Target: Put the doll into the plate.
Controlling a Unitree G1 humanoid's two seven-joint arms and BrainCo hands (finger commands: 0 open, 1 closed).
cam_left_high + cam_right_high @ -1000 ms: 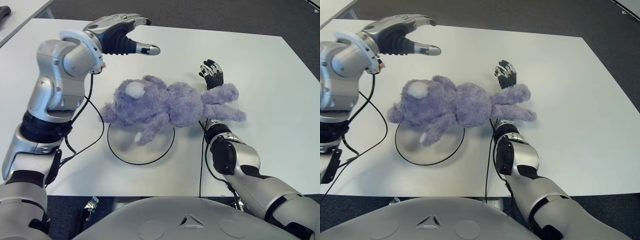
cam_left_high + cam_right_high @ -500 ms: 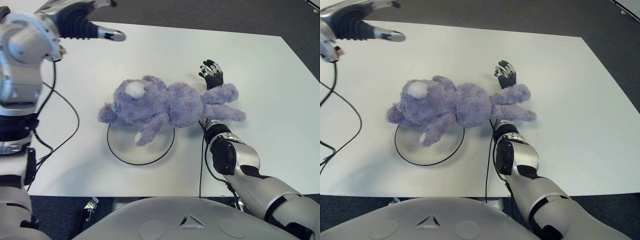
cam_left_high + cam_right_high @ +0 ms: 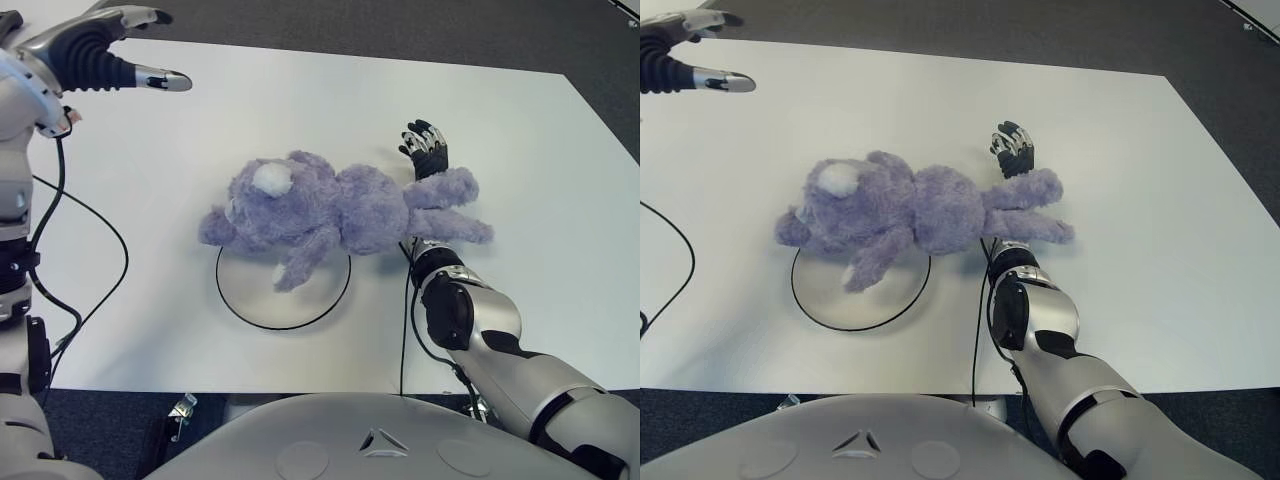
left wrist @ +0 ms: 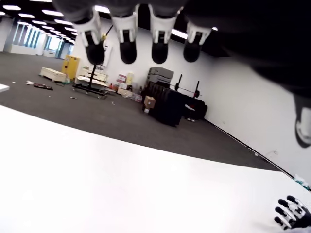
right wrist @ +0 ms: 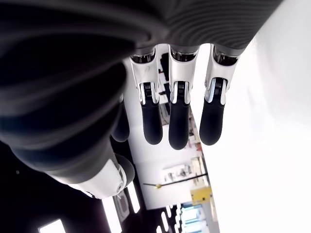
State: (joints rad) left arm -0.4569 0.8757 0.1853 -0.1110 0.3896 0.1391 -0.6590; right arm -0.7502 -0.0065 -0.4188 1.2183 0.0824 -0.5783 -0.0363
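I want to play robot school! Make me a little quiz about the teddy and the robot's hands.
1. True or false: the whole teddy lies inside the plate.
2. Which hand is up near the table's far left corner? A. left hand B. right hand
3. Fill in: the right hand shows just behind the teddy's ____.

Key: 1. False, only its head end and one arm lie over the plate, and its body and legs stretch out to the right. 2. A, open and holding nothing. 3. Legs.
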